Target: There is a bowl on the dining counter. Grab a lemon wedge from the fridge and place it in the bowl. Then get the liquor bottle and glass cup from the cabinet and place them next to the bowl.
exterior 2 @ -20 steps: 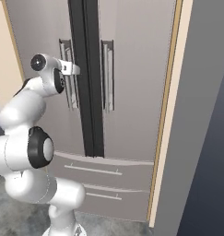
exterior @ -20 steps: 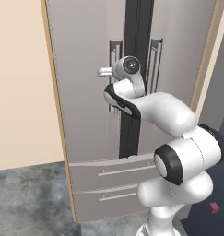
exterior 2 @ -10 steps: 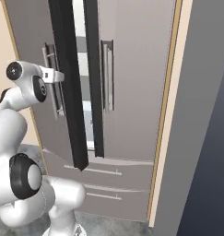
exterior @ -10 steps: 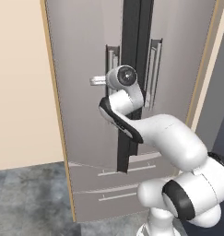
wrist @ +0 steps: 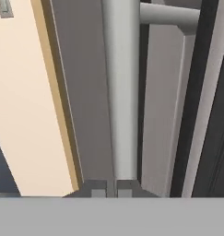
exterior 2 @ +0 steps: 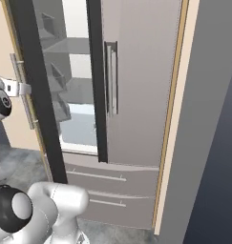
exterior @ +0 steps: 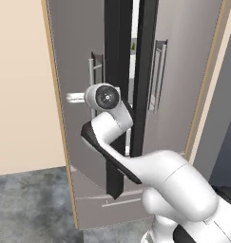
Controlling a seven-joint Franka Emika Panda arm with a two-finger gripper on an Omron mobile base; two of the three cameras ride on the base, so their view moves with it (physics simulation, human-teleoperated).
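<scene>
The grey steel fridge [exterior 2: 136,71] stands in front of me with its left door [exterior: 74,52] swung partly open, showing grey shelves [exterior 2: 72,45] inside. My gripper [exterior: 69,98] [exterior 2: 24,88] is at the left door's long vertical bar handle [exterior: 91,76] [exterior 2: 22,102], about halfway up. In the hand view the handle [wrist: 120,92] runs up from my gripper [wrist: 115,189], whose fingertips [wrist: 98,190] meet, shut. I cannot make out a lemon wedge on the shelves. The bowl, dining counter, liquor bottle, glass cup and cabinet are out of view.
The right fridge door stays closed, with its own bar handle [exterior 2: 110,78]. Two drawer fronts [exterior 2: 108,190] sit below the doors. A beige wall [exterior: 22,95] flanks the fridge on the left and a grey panel [exterior 2: 208,119] on the right.
The left fridge door has swung further open as my arm drew leftward, uncovering more of the shelves. My fingers have closed together over the last moment.
</scene>
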